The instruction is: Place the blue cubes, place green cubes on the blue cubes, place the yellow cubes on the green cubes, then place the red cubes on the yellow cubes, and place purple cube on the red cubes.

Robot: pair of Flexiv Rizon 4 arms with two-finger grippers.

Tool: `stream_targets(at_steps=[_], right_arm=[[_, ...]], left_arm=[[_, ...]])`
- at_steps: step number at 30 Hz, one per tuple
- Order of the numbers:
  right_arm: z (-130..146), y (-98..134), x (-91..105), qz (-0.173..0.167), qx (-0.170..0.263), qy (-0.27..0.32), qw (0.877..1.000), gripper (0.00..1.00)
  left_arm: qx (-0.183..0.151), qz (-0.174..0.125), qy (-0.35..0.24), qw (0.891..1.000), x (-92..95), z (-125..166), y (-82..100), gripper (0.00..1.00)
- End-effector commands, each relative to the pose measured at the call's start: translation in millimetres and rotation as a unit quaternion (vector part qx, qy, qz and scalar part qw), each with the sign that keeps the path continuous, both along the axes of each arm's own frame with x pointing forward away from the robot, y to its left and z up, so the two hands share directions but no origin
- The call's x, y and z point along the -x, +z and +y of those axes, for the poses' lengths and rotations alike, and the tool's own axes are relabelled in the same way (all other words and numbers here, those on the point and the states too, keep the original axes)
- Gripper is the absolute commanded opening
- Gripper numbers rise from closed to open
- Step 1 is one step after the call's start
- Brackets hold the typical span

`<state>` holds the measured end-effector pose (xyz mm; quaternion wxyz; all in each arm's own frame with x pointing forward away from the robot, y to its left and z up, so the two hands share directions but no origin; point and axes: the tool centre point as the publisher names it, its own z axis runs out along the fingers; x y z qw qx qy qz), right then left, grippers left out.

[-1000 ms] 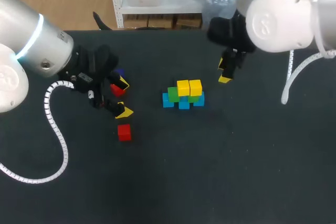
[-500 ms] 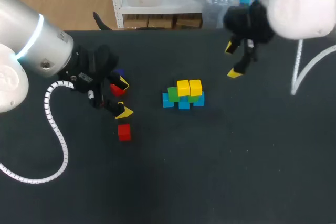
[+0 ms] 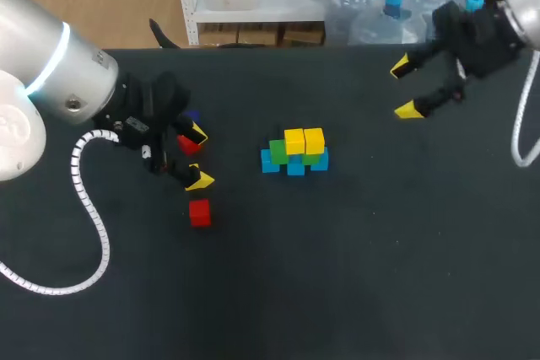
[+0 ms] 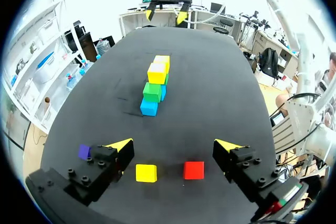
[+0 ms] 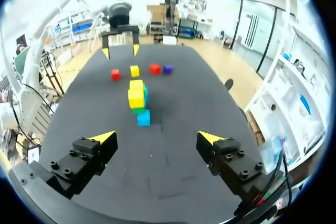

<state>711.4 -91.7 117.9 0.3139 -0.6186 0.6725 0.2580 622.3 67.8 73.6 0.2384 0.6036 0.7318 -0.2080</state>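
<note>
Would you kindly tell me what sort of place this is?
Probably a robotics lab bench: the left end effector and right end effector hang open over a black table holding a stack of coloured cubes.

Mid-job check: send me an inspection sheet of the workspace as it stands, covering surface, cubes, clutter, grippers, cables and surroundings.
Surface: black table, no spills, a few dark streaks seen.
Job's things: mid-table stack of three blue cubes, two green cubes on them and two yellow cubes on top. No red or purple is on it yet. Loose at the left are a purple cube, a red cube, a second red cube and a loose yellow cube.
Clutter: nothing seen.
Grippers: left gripper is open over the loose cubes, holding nothing. Right gripper is open and empty, far right of the stack.
Cables: the white coiled cable loops over the table's left. The right arm's cable hangs at the right edge.
Surroundings: nothing seen reaching over the table.
</note>
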Motion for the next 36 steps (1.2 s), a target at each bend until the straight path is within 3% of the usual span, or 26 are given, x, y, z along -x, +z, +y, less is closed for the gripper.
stream_targets(at_steps=[1,9,13,28,31,32,36], right_arm=[[-6,6,22.6,-0.014,-0.024,-0.012,1.000,1.00],[-2,11,40.9,-0.007,0.000,-0.013,1.000,1.00],[-1,13,44.8,-0.012,0.039,-0.017,0.999,1.00],[-1,13,44.8,-0.012,0.039,-0.017,0.999,1.00],[-1,13,44.8,-0.012,0.039,-0.017,0.999,1.00],[-1,13,44.8,-0.012,0.039,-0.017,0.999,1.00],[-1,13,44.8,-0.012,0.039,-0.017,0.999,1.00]], left_arm=[[0.003,-0.001,-0.001,1.000,0.0,1,-1.0,1.00],[0.003,-0.001,-0.001,1.000,0.0,1,-1.0,1.00],[0.003,-0.001,-0.001,1.000,0.0,1,-1.0,1.00],[0.003,-0.001,-0.001,1.000,0.0,1,-1.0,1.00],[-0.081,0.041,0.012,0.996,-2.8,10,-9.9,1.00],[-0.095,0.056,0.022,0.994,-4.3,16,-12.2,1.00],[-0.090,0.055,0.053,0.993,-10.0,36,-8.8,1.00]])
